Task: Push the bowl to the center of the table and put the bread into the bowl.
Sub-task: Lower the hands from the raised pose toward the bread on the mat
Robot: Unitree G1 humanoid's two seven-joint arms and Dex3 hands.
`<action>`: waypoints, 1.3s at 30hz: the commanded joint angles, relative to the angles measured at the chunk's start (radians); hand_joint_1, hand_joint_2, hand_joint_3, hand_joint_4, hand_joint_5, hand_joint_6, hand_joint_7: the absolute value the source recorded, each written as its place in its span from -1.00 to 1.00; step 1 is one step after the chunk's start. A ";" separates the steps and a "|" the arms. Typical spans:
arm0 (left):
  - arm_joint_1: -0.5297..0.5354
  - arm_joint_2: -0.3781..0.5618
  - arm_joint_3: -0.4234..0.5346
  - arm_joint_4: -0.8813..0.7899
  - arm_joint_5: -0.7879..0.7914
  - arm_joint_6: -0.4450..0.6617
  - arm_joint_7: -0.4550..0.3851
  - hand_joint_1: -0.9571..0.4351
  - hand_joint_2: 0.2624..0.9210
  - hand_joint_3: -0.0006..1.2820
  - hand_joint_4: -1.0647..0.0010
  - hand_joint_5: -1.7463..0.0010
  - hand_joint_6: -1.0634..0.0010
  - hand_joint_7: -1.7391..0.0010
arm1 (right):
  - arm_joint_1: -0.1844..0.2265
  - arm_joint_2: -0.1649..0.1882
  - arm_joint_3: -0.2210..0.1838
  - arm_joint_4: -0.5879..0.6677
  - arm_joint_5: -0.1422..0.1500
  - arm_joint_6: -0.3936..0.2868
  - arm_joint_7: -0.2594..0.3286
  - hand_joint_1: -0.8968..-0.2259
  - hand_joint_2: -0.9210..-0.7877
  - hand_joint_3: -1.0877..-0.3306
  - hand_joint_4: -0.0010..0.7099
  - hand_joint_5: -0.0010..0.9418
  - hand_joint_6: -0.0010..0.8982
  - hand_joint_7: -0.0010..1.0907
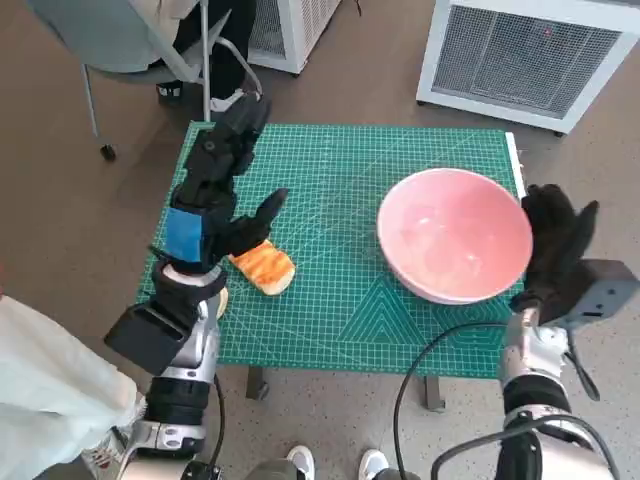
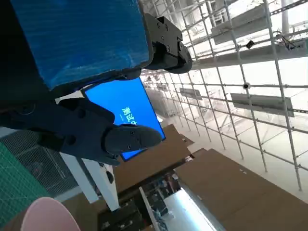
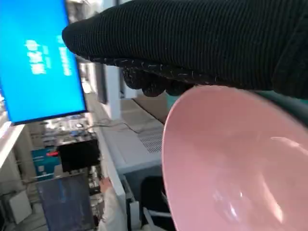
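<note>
The pink bowl (image 1: pixel 455 235) stands on the right part of the green mat (image 1: pixel 340 170), near its right edge. My gloved right hand (image 1: pixel 556 245) is upright with fingers extended, flat against the bowl's right rim; the right wrist view has the glove (image 3: pixel 192 43) just over the bowl (image 3: pixel 231 163). A toasted piece of bread (image 1: pixel 264 268) lies on the mat's left front. My left hand (image 1: pixel 218 195) stands over the mat just left of the bread, fingers spread and holding nothing. Its fingers (image 2: pixel 125 137) point up toward the ceiling in the left wrist view, with the bowl (image 2: pixel 48 214) at the corner.
A chair (image 1: pixel 150 45) stands beyond the table's far left corner, with white units (image 1: pixel 530 55) on the floor behind. A person's pale garment (image 1: pixel 50 385) is at the front left, and feet (image 1: pixel 300 462) show below the table's front edge.
</note>
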 commanded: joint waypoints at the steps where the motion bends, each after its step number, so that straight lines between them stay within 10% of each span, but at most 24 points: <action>1: 0.023 0.010 0.004 -0.012 0.003 -0.007 -0.002 -0.15 1.00 -0.45 0.29 1.00 0.38 0.70 | -0.013 0.036 -0.014 0.024 0.014 0.060 -0.006 0.50 -1.00 -0.32 -0.34 -0.99 -0.92 0.15; 22: 0.042 0.034 0.017 -0.014 0.022 -0.024 0.014 -0.15 1.00 -0.45 0.28 1.00 0.33 0.74 | -0.148 0.152 -0.064 0.034 0.033 0.141 -0.051 0.42 -1.00 -0.28 -0.22 -0.95 -0.83 0.19; 39: 0.068 0.049 0.030 -0.030 0.016 -0.013 0.012 -0.19 1.00 -0.46 0.27 1.00 0.29 0.79 | -0.234 0.178 -0.027 0.044 -0.012 0.230 -0.056 0.39 -1.00 -0.32 -0.24 -0.97 -0.85 0.20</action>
